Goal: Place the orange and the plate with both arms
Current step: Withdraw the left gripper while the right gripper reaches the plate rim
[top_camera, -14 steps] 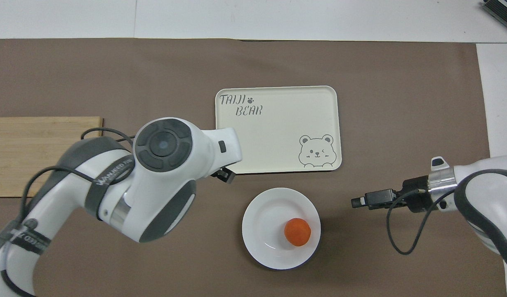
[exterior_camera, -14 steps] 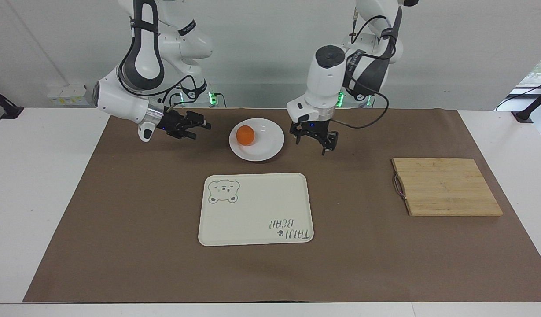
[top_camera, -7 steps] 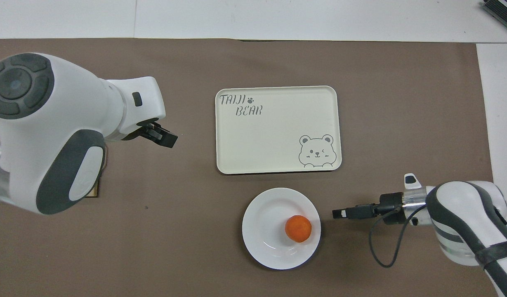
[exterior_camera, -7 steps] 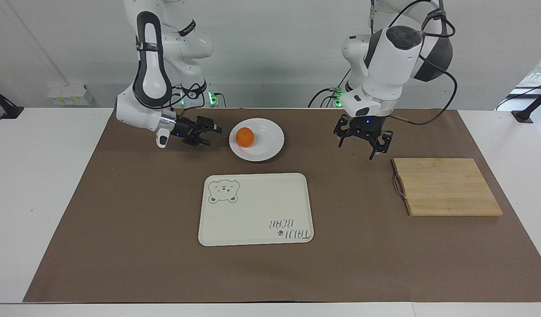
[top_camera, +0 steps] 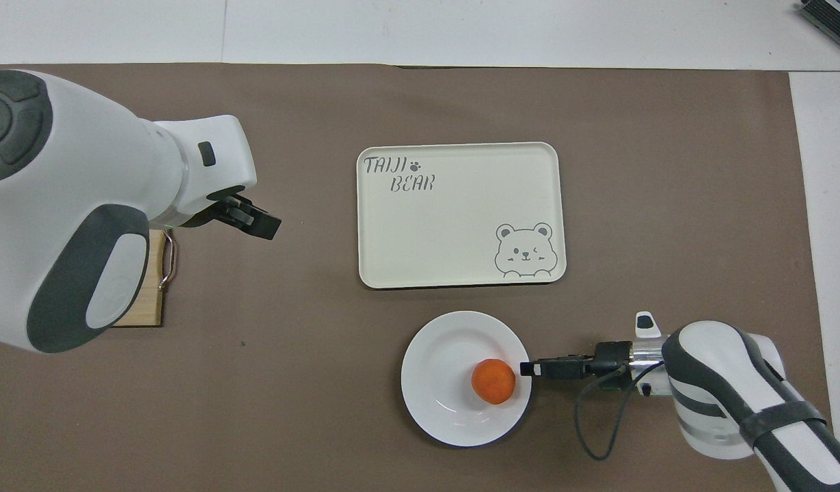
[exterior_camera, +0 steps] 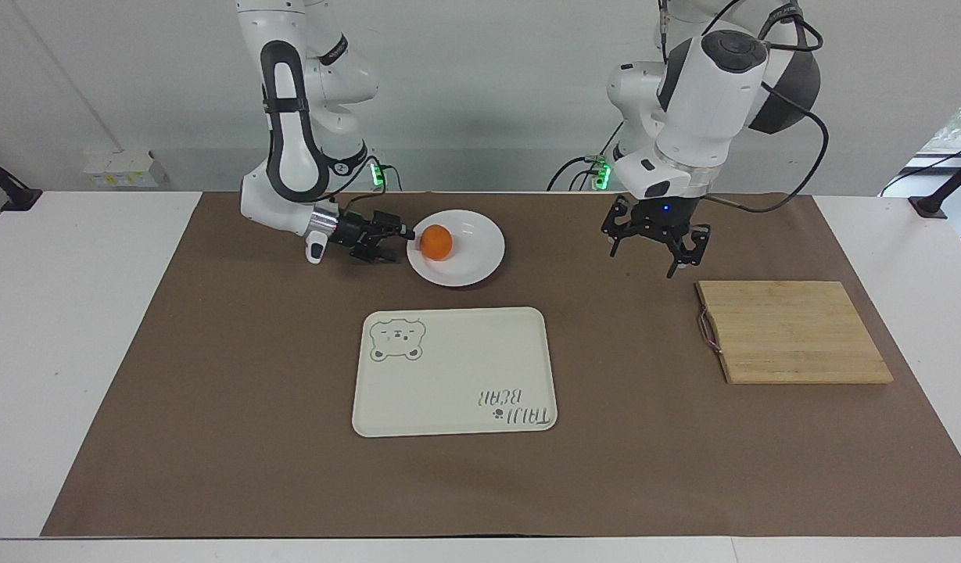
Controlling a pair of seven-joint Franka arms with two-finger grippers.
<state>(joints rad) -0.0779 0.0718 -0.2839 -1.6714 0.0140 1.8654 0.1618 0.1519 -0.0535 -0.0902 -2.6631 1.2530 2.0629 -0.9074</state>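
Observation:
The orange (exterior_camera: 435, 242) lies in the white plate (exterior_camera: 474, 252) near the robots, on the side toward the right arm's end. In the overhead view the orange (top_camera: 493, 381) sits close to the plate's (top_camera: 441, 355) rim. My right gripper (exterior_camera: 400, 241) is low and turned sideways, open, with its tips at the plate's rim beside the orange; it also shows in the overhead view (top_camera: 529, 369). My left gripper (exterior_camera: 658, 252) is open and empty, up over the mat between the plate and the cutting board (exterior_camera: 793, 332); the overhead view shows it too (top_camera: 257, 223).
A cream tray (exterior_camera: 455, 371) with a bear drawing lies farther from the robots than the plate. The wooden cutting board lies toward the left arm's end; the left arm hides most of it in the overhead view (top_camera: 143, 301). A brown mat (exterior_camera: 214, 407) covers the table.
My right gripper has moved in toward the plate until its tips reach the rim. My left gripper has swung away from the plate toward the cutting board. Orange and plate have not moved.

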